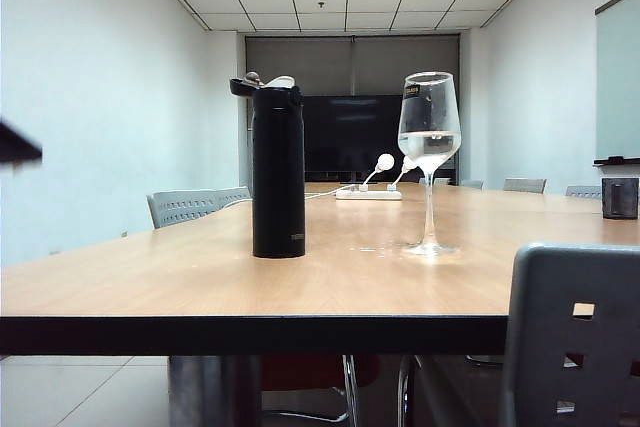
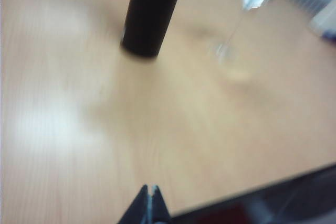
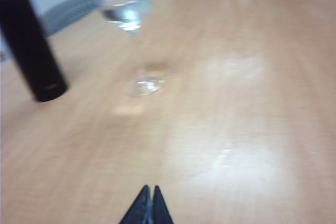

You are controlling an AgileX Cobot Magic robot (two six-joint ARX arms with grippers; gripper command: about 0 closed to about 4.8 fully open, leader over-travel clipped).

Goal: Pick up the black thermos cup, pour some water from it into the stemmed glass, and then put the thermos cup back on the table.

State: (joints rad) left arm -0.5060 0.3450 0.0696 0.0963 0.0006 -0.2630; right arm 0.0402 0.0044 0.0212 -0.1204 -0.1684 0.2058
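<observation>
The left gripper [image 2: 152,195] has its fingers clenched together on nothing, tips meeting in a thin dark wedge above bare wood near the close edge of the surface [image 1: 150,287]. The right gripper [image 3: 148,195] is the same: fingers pressed shut, empty, hanging over open wood grain. In the exterior view neither gripper itself shows; only a dark sliver at the far left edge could belong to the left arm, and I can't say for sure.

Out from the left fingers, the black thermos cup [image 2: 149,14] stands ahead and a little to the left, well apart from them, its long axis upright, base flat on the wood. In the exterior view the thermos [image 1: 277,172] sits left of centre with its flip lid open at the top. The stemmed glass [image 1: 429,157] stands upright just to its right, apart from it, already holding some water in the bowl.

From the right fingers, the glass [image 3: 126,9] lies ahead and the thermos off to its left, so the left arm looks the nearer one to the thermos. With water in the glass and the flask standing free, I'd judge the task all but finished.
</observation>
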